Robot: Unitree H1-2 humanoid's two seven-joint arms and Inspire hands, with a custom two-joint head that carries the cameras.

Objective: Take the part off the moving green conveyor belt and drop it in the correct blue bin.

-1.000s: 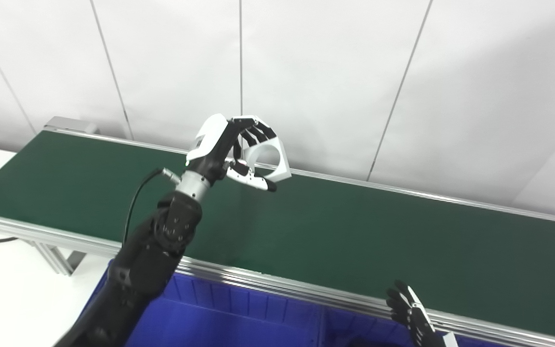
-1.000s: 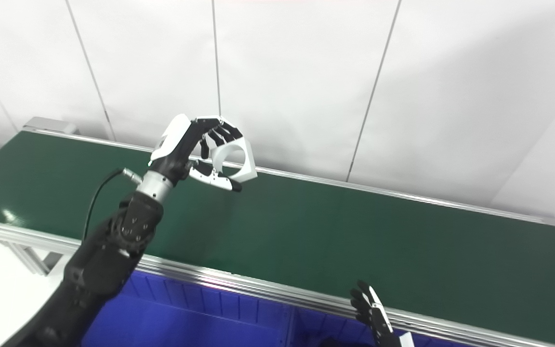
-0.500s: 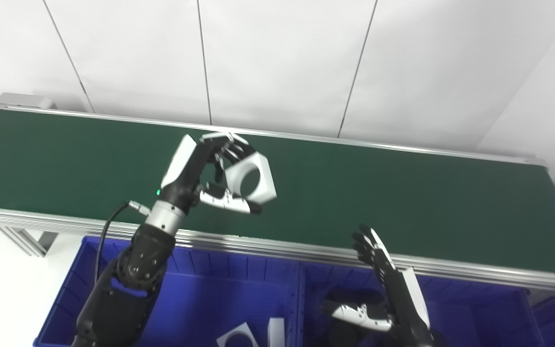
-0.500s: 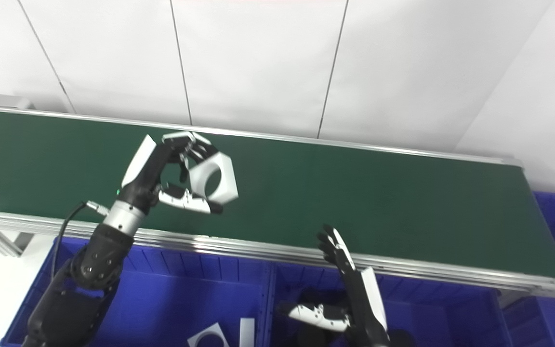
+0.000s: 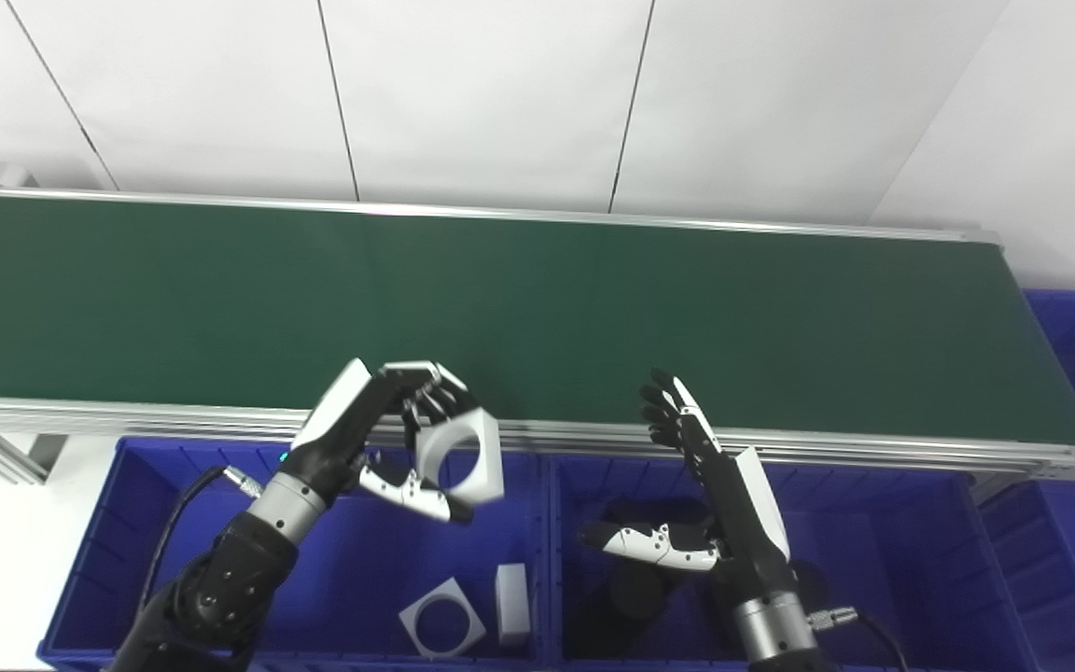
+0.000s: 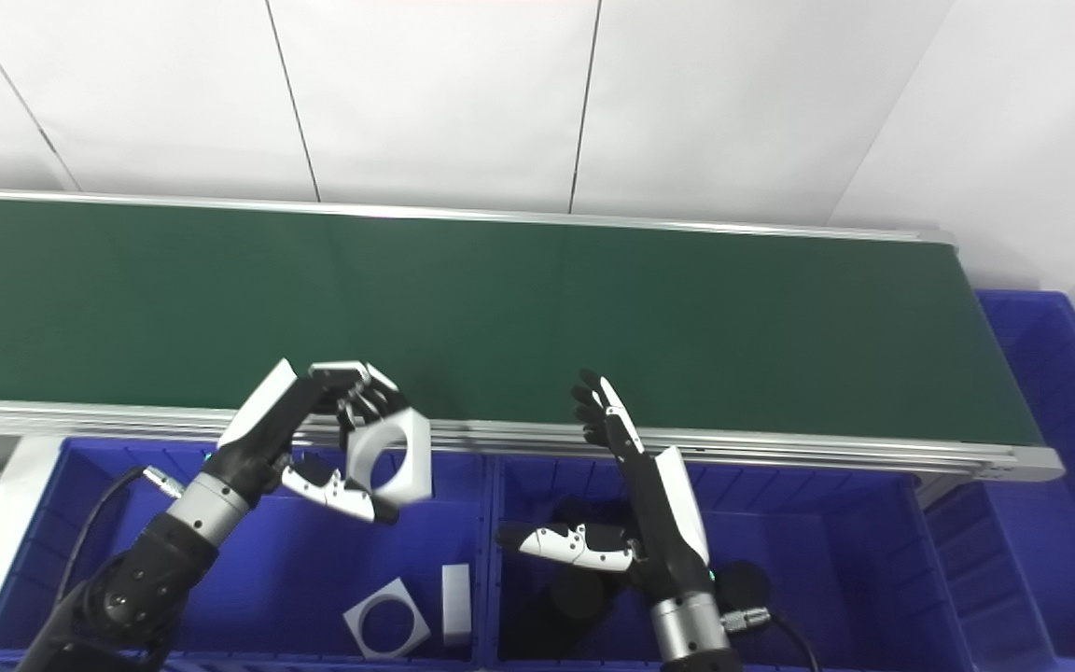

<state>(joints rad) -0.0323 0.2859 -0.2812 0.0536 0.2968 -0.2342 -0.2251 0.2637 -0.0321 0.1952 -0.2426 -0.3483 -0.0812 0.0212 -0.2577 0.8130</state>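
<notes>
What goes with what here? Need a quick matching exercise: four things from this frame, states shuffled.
Column 1
1. left robot hand
2. right robot hand
3. green conveyor belt
4. white square parts on the left blue bin floor

Column 2
A. open, fingers spread, holding nothing
B. bare, no part on it
C. shut on a white ring part, above the left blue bin
D. lying loose, one flat and one on edge

Pairs: 1-C, 2-A, 3-B, 4-D
</notes>
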